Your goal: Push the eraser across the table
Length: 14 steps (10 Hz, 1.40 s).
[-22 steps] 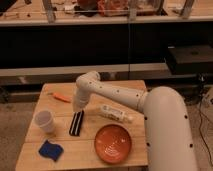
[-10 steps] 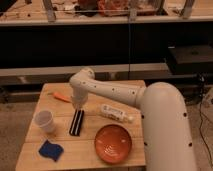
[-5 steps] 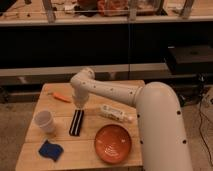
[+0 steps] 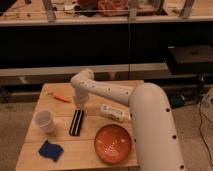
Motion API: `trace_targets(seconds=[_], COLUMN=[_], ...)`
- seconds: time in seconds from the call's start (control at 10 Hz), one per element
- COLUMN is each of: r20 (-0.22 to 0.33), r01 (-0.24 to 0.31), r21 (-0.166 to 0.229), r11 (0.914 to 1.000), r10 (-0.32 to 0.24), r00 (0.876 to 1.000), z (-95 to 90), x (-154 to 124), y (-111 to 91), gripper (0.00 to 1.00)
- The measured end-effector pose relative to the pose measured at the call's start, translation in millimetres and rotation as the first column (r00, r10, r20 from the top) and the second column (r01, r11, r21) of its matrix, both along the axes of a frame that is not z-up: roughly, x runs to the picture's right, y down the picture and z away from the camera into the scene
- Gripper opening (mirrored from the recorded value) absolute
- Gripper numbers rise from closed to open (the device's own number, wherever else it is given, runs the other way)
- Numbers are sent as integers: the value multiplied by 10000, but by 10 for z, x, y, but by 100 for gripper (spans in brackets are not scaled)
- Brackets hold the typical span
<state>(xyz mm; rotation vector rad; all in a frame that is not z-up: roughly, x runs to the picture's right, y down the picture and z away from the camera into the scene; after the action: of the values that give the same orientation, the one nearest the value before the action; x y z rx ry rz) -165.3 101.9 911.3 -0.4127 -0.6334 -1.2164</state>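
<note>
A long black eraser (image 4: 76, 122) lies on the wooden table (image 4: 90, 150), left of centre, its long side running towards and away from me. My white arm reaches in from the right and bends down to the table. My gripper (image 4: 78, 104) is at the far end of the eraser, just above or touching that end.
A white cup (image 4: 45, 121) stands left of the eraser. A blue sponge (image 4: 51, 150) lies near the front left corner. An orange bowl (image 4: 113, 143) sits at front centre. A white bottle (image 4: 114, 112) lies right of the eraser. An orange object (image 4: 62, 97) lies at the back left.
My arm's elbow has shifted slightly left over the last two seconds. The eraser has barely moved.
</note>
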Motion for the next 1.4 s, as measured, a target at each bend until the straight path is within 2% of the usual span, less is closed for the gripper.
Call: trace_targets(seconds=[0.3,0.5,0.9,1.4], r20=[300,215,463,574], r01=[412,412,815,1015], r21=[-203,-62,-130,-189], r11=[9989,9991,9966,9947], r10=[-406,-410,-808,-1002], r00=[9987,9989,9957,9933], z=[12,-98,-126,-238], x=[-41,-125,-229,-288], y=[40,95,158,255], gripper=[8,8,8,8])
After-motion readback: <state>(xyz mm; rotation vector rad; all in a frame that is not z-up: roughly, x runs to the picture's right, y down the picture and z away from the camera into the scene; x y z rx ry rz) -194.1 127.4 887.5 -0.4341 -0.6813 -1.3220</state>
